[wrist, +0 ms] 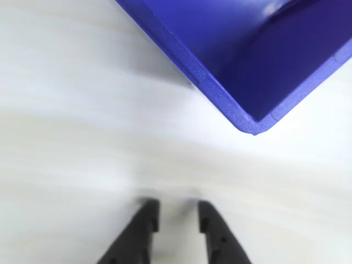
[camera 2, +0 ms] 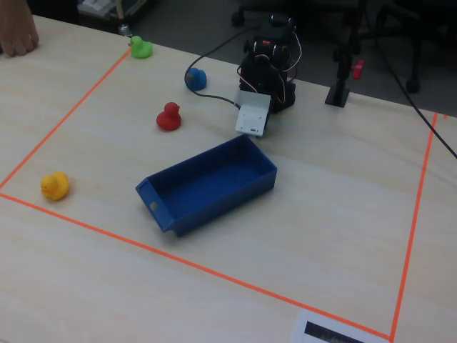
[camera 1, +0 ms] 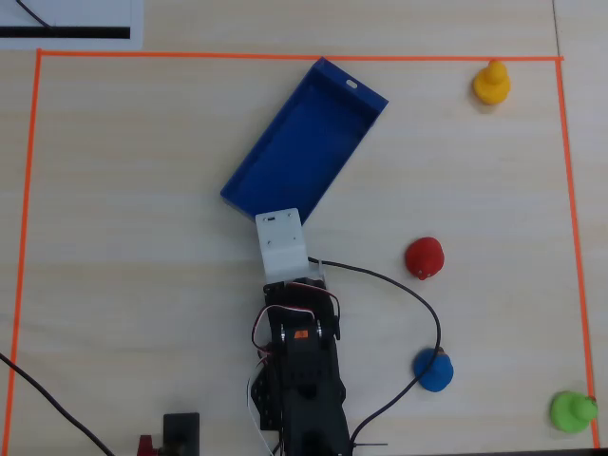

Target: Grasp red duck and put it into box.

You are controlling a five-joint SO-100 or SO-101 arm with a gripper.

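Note:
The red duck (camera 1: 424, 257) (camera 2: 168, 118) stands alone on the pale table, to the right of the arm in the overhead view. The blue box (camera 1: 304, 142) (camera 2: 207, 207) lies slanted in the middle, with nothing in it. In the wrist view my gripper (wrist: 176, 206) rests on bare table just short of the box's near corner (wrist: 242, 118). Its black fingers (wrist: 146, 220) stand a little apart with nothing between them. In the overhead view the white wrist mount (camera 1: 282, 242) hides the fingers. The duck is out of the wrist view.
A yellow duck (camera 1: 491, 84) sits far right at the back, a blue toy (camera 1: 433, 370) and a green toy (camera 1: 572, 410) near the front right. A black cable (camera 1: 418, 294) loops between the red duck and the blue toy. Orange tape (camera 1: 285, 56) frames the area.

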